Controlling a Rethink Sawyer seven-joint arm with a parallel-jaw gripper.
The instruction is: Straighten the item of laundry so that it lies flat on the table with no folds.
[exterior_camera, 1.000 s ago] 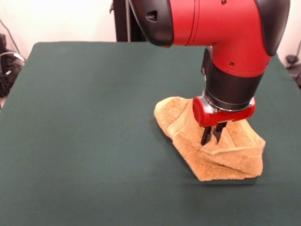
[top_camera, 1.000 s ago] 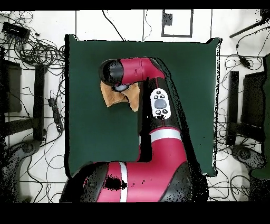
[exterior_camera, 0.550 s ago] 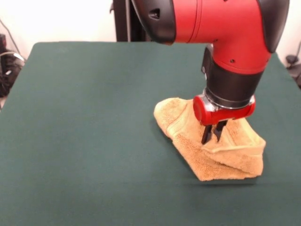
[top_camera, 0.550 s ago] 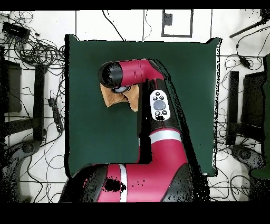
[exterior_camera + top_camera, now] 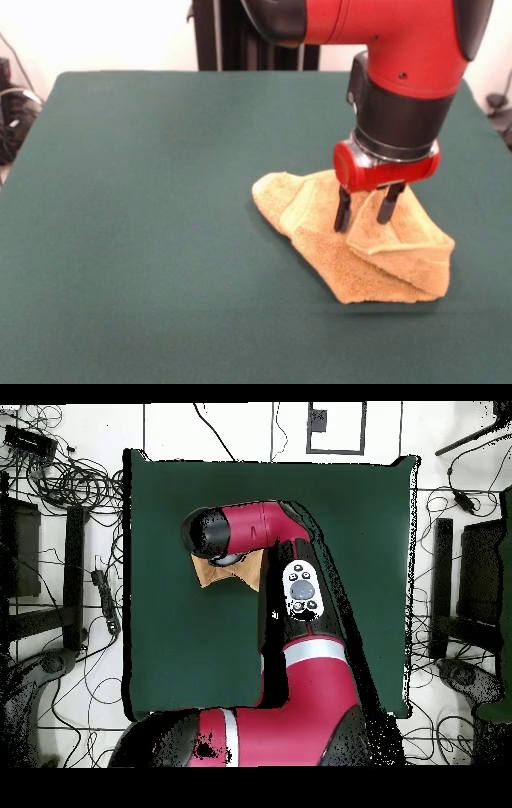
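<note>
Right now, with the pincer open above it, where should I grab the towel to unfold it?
Probably the folded-over flap's hemmed edge on the towel, near its front corner. Come straight down with the pincer, since that top layer lies doubled over the rest and likely peels outward across the table.

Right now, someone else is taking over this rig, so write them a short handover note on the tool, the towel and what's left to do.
Tool: open, fingers spread, holding nothing, poised just above the middle of the towel.
Towel: on the green table, toward the right side in the front view, bunched, with one flap folded over on the right and a thick doubled edge at the front. In the overhead view the arm covers most of it.
Done: nothing flat yet.
Left: grip the folded flap, pull it open, then spread the towel smooth.
</note>
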